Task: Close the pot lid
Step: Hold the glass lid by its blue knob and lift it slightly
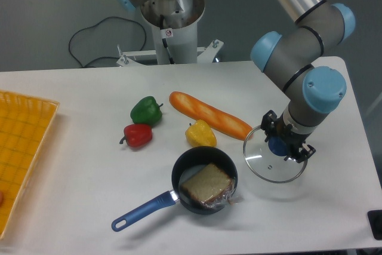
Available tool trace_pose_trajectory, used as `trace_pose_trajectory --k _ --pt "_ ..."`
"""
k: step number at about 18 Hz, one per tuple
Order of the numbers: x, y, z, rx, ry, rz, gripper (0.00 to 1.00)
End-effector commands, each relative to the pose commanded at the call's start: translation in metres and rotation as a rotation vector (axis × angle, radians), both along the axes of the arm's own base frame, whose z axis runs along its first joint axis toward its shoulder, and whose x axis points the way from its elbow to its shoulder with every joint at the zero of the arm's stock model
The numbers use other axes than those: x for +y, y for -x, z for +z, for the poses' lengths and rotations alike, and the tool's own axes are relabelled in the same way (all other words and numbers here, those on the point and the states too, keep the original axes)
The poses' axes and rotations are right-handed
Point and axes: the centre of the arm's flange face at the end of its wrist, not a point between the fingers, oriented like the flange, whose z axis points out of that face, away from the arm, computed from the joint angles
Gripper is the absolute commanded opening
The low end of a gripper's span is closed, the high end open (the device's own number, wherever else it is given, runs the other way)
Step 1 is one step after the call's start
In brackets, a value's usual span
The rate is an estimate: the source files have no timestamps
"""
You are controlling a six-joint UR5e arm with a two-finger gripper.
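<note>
The gripper (282,146) points down over the right part of the table (89,207), its two dark fingers (268,125) set on either side of the lid's blue knob (276,146). They look closed on the knob, though from this angle the contact itself is hard to make out. The lid (273,158), clear glass with a metal rim, sits under the gripper; it is raised off the table.

Just left of the lid, apart from it, is the pot (205,180), a small black saucepan standing open. A slice of bread (206,184) in clear wrap lies inside it. The pot's long blue handle (143,211) runs out toward the lower left.

Behind the pot, a yellow pepper (200,133) sits close to its rim, and a long baguette (210,115) lies slantwise, its right end near the lid's edge. Farther left are a green pepper (146,110) and a red pepper (138,135), close together. A yellow tray (24,147) lies at the table's left edge.
</note>
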Motion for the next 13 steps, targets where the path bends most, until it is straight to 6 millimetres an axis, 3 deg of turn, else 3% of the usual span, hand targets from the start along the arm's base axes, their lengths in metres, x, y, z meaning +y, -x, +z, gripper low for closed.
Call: trace_pose_trajectory --k 13 --pt "-0.0033 0.0034 0.0068 -0.018 -0.057 0.052 0.63"
